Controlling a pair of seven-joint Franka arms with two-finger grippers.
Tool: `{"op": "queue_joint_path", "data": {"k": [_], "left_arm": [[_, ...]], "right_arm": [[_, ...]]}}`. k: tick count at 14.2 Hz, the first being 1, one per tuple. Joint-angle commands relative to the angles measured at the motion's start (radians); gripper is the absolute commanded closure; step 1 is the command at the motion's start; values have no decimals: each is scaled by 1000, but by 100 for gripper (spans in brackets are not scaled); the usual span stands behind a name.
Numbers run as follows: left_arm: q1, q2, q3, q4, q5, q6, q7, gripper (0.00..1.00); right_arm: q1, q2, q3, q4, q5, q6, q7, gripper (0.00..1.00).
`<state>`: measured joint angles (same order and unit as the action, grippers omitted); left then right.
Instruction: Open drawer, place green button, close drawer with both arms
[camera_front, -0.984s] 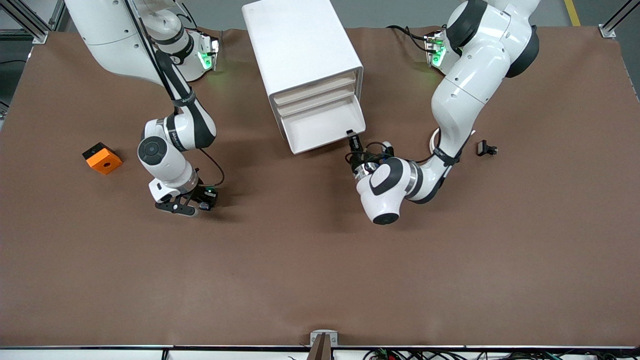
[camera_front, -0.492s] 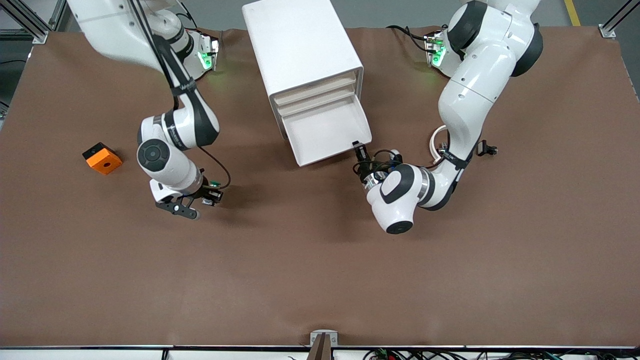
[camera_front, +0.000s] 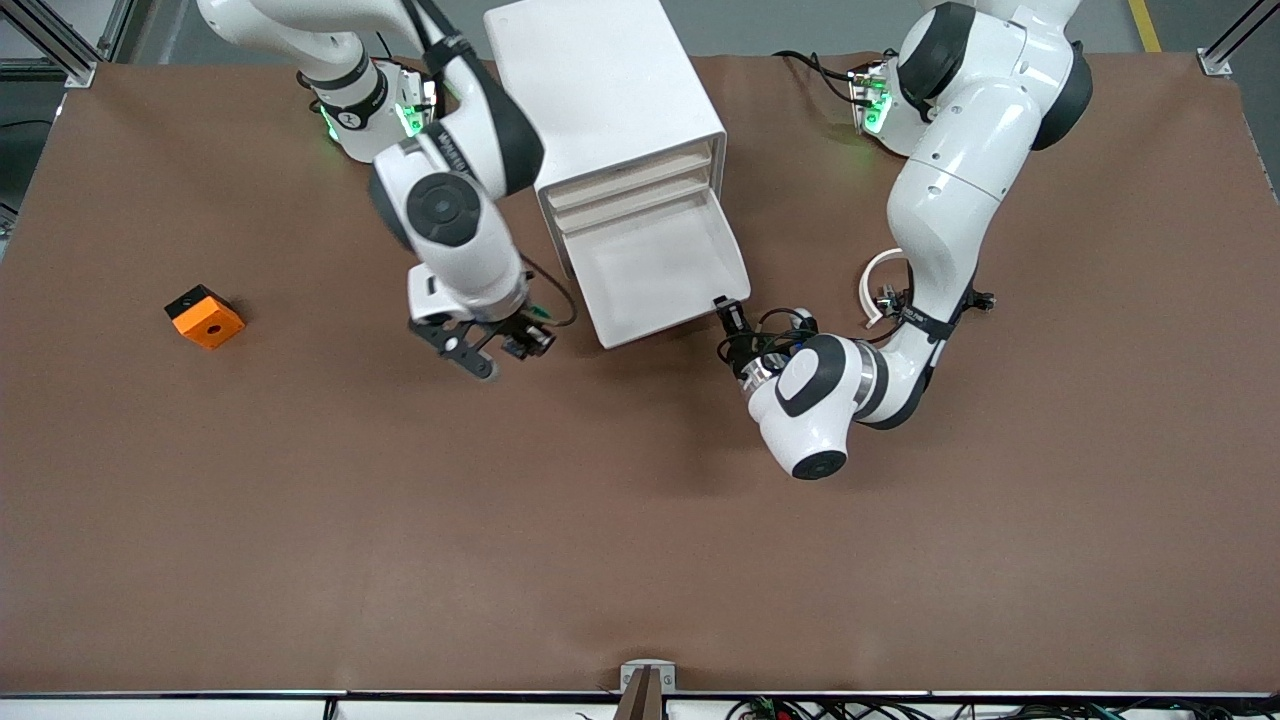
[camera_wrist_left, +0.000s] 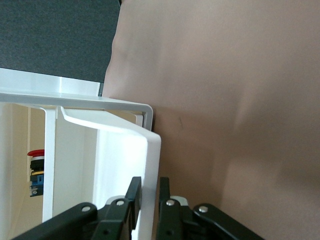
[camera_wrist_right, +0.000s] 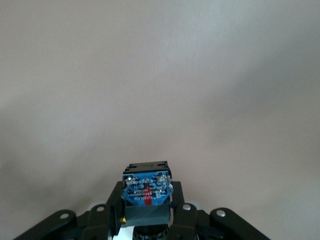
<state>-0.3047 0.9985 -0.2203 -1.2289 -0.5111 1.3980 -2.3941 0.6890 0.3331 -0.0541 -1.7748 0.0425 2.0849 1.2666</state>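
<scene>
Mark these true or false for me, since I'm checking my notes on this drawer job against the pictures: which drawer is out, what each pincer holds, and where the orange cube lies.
1. The lowest drawer of the cabinet is pulled out. True.
2. The left pincer hangs free above the table. False: it pinches the drawer's front edge at one corner.
3. The right pincer is shut on the button. True.
4. The button already lies in the open drawer. False: it is in the right pincer, over the table beside the drawer.
5. The orange cube sits on top of the cabinet. False: it lies on the table toward the right arm's end.
</scene>
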Motion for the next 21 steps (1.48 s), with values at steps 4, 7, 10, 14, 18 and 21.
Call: {"op": "queue_joint_path", "data": {"k": [4, 7, 10, 14, 18, 21], "left_arm": [[-11, -15, 21, -1, 3, -22, -8, 46], [-13, -14, 21, -1, 2, -22, -3, 0], [-13, -15, 19, -1, 2, -22, -2, 0], [-10, -32, 19, -3, 8, -22, 59, 0], [-2, -75, 7, -3, 74, -22, 222, 0], [-2, -113, 6, -4, 117, -22, 425, 0]], "right_arm": [[182, 33, -12, 5, 13, 72, 293, 100], [251, 59, -13, 0, 11, 122, 403, 100], [299, 90, -13, -2, 10, 164, 470, 100], [334, 144, -15, -2, -6, 208, 537, 100], [345, 162, -16, 1, -21, 208, 543, 100], [345, 175, -16, 3, -39, 215, 543, 100]]}}
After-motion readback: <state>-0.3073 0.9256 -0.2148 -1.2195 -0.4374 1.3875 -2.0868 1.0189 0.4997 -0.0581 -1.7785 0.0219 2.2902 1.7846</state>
